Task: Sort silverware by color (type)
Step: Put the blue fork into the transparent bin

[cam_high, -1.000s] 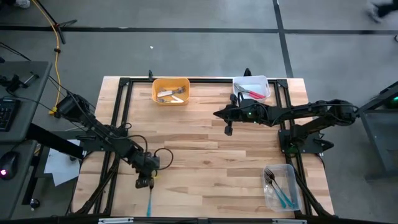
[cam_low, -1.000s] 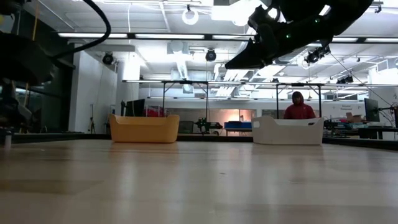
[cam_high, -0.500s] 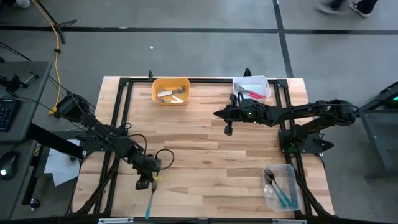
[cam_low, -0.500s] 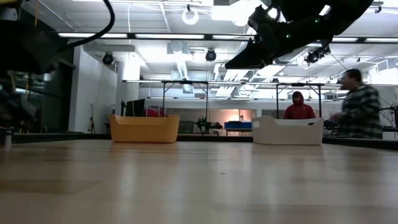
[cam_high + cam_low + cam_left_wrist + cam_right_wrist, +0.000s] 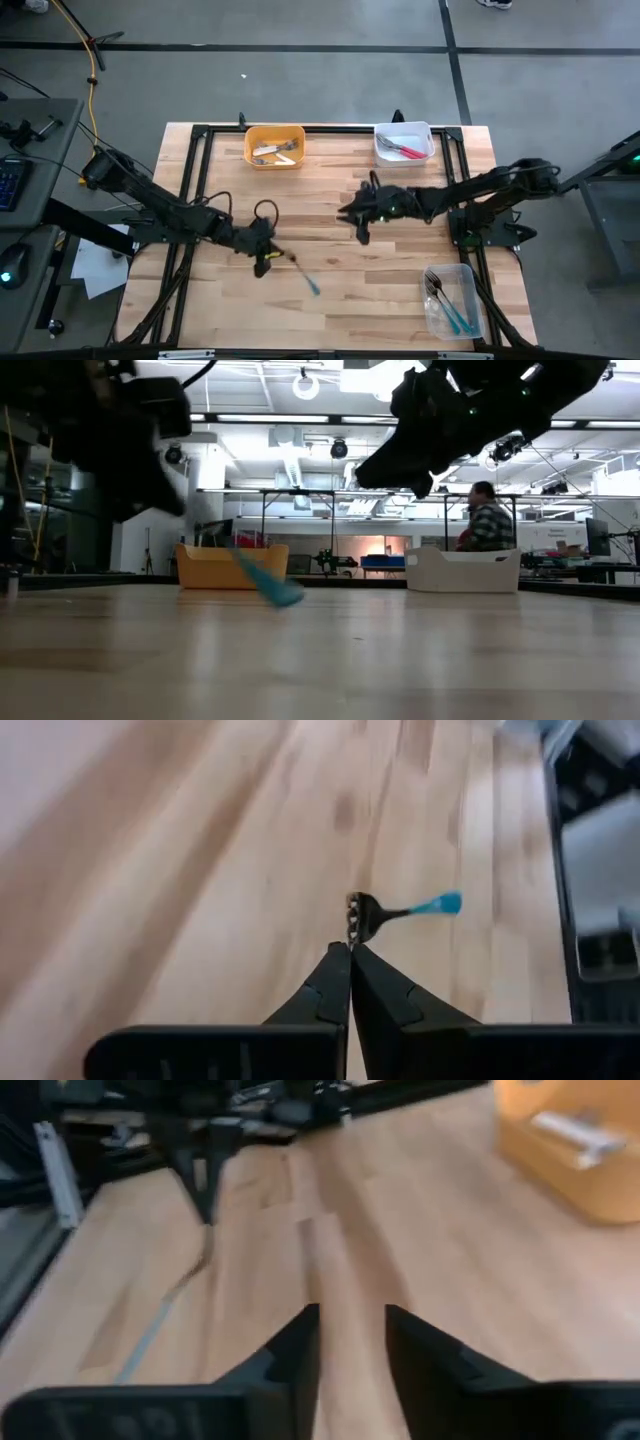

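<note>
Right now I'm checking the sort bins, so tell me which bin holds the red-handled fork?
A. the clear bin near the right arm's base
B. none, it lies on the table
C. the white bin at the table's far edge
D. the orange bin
C: the high view shows the red-handled fork lying in the white bin at the far edge, beside the orange bin.

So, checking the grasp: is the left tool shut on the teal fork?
Shut: the left tool pinches the teal-handled metal fork by its tines.
</note>
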Controlling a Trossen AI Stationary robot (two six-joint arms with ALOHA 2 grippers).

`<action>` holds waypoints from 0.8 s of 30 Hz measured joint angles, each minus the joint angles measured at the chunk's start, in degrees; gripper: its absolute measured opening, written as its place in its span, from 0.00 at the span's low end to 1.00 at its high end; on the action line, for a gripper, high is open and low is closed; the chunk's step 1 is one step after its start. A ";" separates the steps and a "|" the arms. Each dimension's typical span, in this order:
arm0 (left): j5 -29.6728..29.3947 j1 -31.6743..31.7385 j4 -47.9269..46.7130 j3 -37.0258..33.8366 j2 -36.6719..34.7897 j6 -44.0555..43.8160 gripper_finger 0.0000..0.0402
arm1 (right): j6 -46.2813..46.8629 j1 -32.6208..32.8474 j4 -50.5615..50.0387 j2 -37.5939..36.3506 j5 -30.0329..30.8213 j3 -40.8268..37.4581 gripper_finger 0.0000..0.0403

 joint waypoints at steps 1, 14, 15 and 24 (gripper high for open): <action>-0.96 0.65 1.43 0.00 0.00 1.12 0.00 | 1.30 0.92 1.54 1.29 0.18 0.00 0.28; -3.46 7.18 9.58 0.00 0.00 8.63 0.00 | 13.36 4.34 6.67 17.39 -7.27 9.86 0.44; -3.47 7.49 9.89 0.00 0.00 8.83 0.00 | 13.53 4.19 6.50 18.59 -7.72 11.26 0.44; -3.56 8.81 11.94 -0.02 0.00 10.74 0.00 | 14.49 2.76 1.25 22.68 -12.19 18.30 0.43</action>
